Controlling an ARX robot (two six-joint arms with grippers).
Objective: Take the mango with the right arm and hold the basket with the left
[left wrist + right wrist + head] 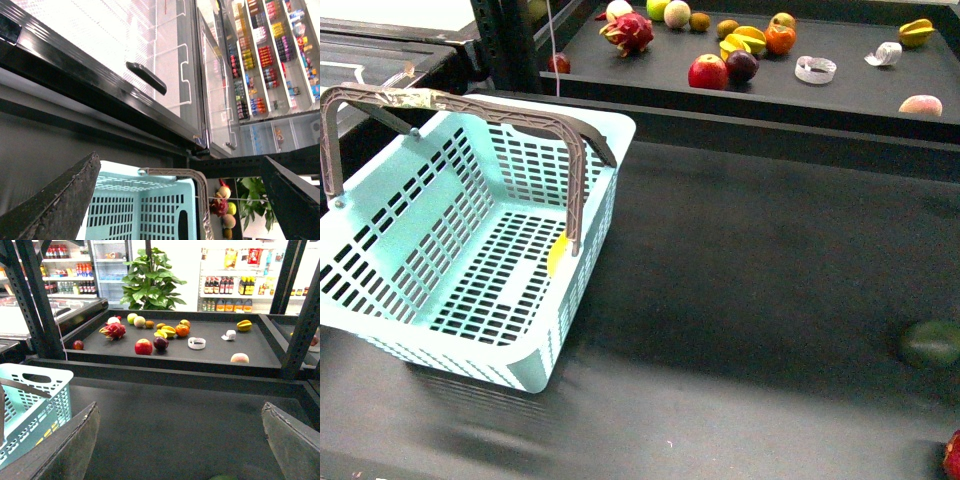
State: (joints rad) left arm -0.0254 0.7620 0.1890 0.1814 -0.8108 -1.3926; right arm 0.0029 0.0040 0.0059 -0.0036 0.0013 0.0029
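Resting inside the slotted turquoise plastic basket (470, 250) on the dark worktop (750, 270), the smooth yellow mango (558, 256) looks delivered (half hidden); both pincers (175, 200) (180, 440) gape wide, empty; withdrawing seems next.

Neither arm shows in the front view. In the left wrist view the left claw (180, 200) has its two dark fingers spread wide at the lower corners, holding nothing. The right claw (182, 445) is likewise spread wide and empty.
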